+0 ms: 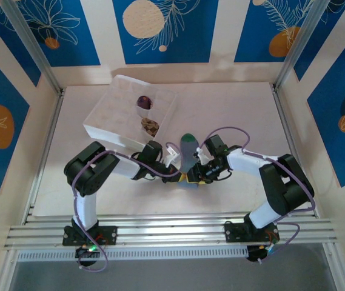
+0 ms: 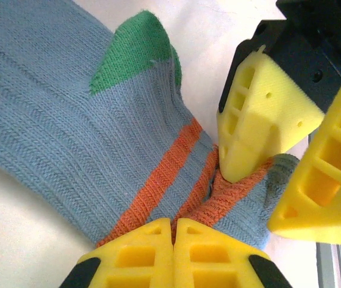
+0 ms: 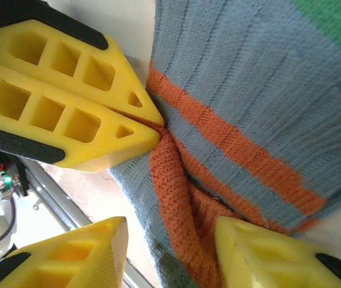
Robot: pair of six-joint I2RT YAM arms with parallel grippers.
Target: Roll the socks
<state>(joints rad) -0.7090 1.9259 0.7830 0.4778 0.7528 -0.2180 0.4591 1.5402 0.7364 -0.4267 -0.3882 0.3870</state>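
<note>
Pinching the blue sock (image 2: 68, 120) by its orange cuff, left gripper (image 2: 173, 225) clamped tight, just below centre of the overhead frame. Right gripper (image 3: 170, 231) alongside, jaws apart, cuff between them.

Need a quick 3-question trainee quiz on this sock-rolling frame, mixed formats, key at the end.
1. True or false: the left gripper is shut on the orange cuff of the blue-grey sock.
2. Pick one. The right gripper is:
A. open, with the cuff between its fingers
B. shut on the sock's green toe
C. shut on the box wall
3. Fill in: the white gridded box holds ___ rolled socks.

Key: 1 true; 2 A; 3 two, one purple and one brown.
</note>
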